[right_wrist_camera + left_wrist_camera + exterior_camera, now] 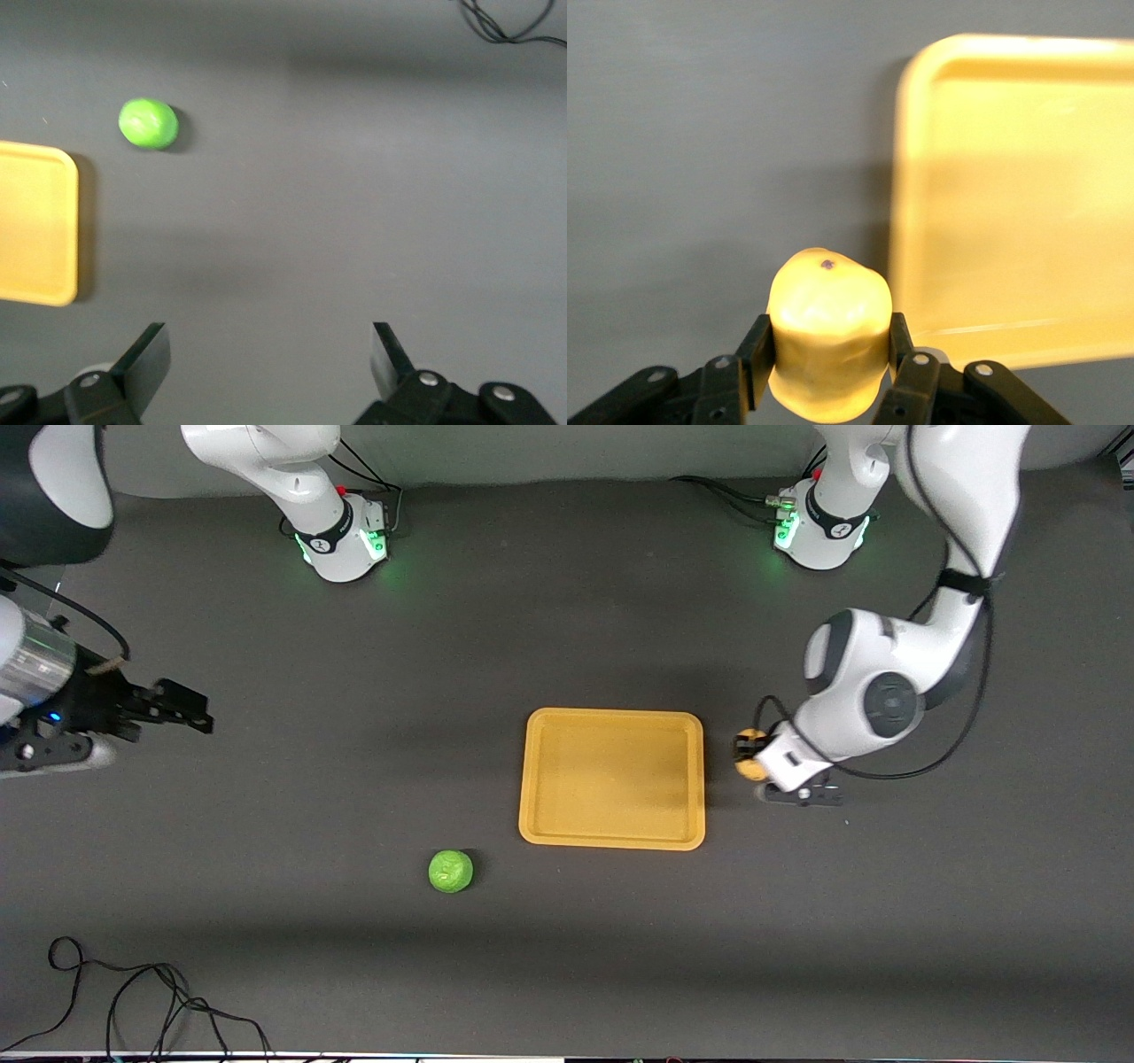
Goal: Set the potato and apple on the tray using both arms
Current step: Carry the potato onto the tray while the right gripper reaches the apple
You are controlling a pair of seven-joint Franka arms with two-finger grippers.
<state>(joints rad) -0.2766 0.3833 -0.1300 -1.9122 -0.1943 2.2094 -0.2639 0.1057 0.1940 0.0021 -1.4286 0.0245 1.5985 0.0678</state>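
Observation:
My left gripper (749,755) is shut on the yellow-tan potato (753,769), its fingers pressed to both of its sides. It holds the potato over the bare table just beside the tray's edge toward the left arm's end. The left wrist view shows the potato (828,319) in the gripper (830,341) with the orange-yellow tray (1010,177) close by. The tray (611,779) lies empty mid-table. The green apple (451,871) sits on the table, nearer to the front camera than the tray and toward the right arm's end. My right gripper (190,714) is open and empty over the right arm's end; its wrist view (268,341) shows the apple (149,123) and tray (35,221) well off.
Loose black cables (133,1001) lie at the table's near edge toward the right arm's end, also in the right wrist view (514,22). The two arm bases (345,540) (819,527) stand along the table's edge farthest from the front camera.

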